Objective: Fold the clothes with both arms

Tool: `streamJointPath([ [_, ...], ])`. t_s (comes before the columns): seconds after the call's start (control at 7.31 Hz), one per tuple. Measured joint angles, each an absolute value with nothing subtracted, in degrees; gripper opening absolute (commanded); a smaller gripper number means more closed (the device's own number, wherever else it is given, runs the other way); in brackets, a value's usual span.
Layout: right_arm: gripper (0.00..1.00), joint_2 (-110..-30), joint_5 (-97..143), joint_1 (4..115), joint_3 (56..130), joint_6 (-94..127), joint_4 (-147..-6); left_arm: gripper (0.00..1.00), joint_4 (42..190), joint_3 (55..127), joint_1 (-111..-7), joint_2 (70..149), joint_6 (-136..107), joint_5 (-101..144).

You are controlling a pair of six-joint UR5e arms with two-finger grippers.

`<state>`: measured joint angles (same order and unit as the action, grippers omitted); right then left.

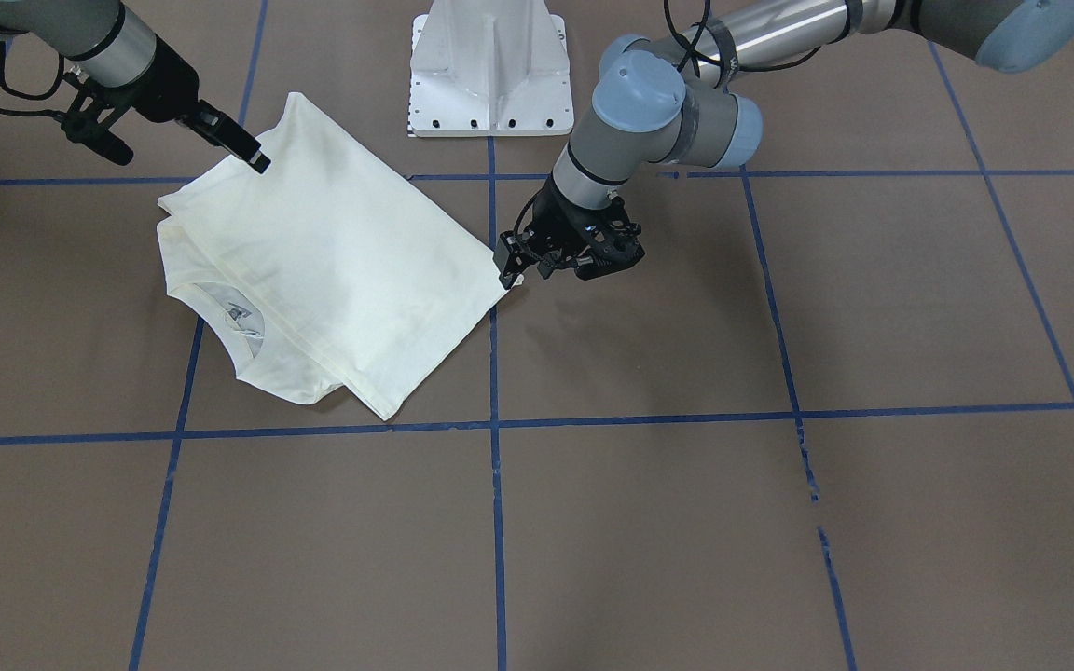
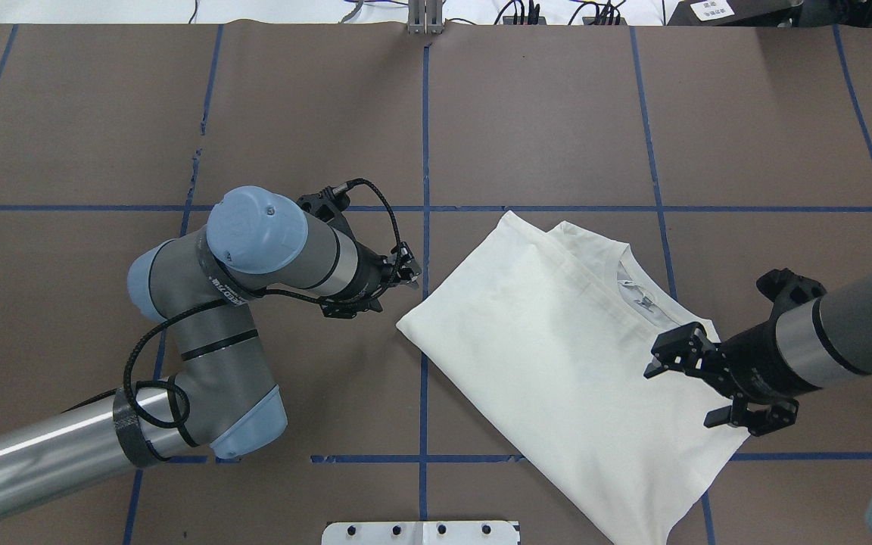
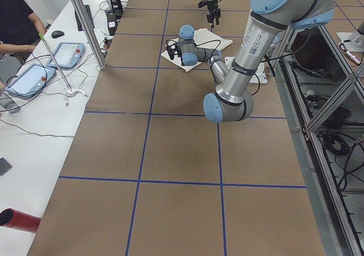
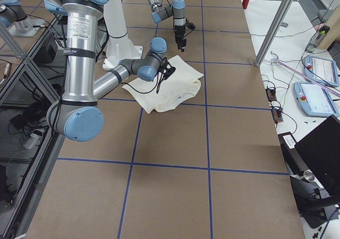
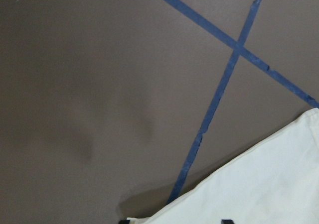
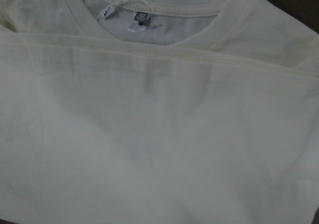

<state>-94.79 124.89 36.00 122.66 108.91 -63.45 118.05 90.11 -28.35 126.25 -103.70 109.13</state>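
The cream-white shirt (image 1: 341, 252) (image 2: 557, 348) lies folded on the brown table with its plain side up. Its ribbed neck and label (image 2: 633, 291) (image 6: 144, 20) peek out at the far edge. My left gripper (image 1: 511, 266) (image 2: 409, 274) stands open right at the shirt's left corner. In the left wrist view that corner (image 5: 269, 184) lies between the spread fingertips. My right gripper (image 1: 257, 158) (image 2: 655, 359) hovers well above the shirt's right side, near the neck, and looks open with nothing in it. The right wrist view shows only cloth.
The white pedestal base (image 1: 490, 75) (image 2: 421, 532) stands at the robot's edge of the table. Blue tape lines (image 1: 496, 424) grid the brown surface. A side table with tablets (image 3: 31, 77) and a seated person (image 3: 17, 17) runs along the far edge.
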Motion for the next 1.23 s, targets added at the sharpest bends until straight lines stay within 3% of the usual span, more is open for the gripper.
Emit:
streamJointPath([
  [0.14,1.0,-94.24,124.89,36.81,121.56,107.48,-63.45,0.6,118.1,88.85,-28.03,126.7,-103.74,109.15],
  [0.55,1.0,-93.9,124.89,37.62,120.0,104.65,-63.46,0.34,118.12,87.56,-26.33,127.21,-103.73,108.59],
  [0.68,1.0,-93.88,124.91,37.83,119.82,104.19,-63.46,0.0,118.11,87.47,-25.58,127.29,-103.79,107.81],
  [1.23,1.0,-93.76,125.42,38.05,120.06,103.88,-63.4,0.0,117.98,87.89,-24.7,127.24,-103.09,105.55],
])
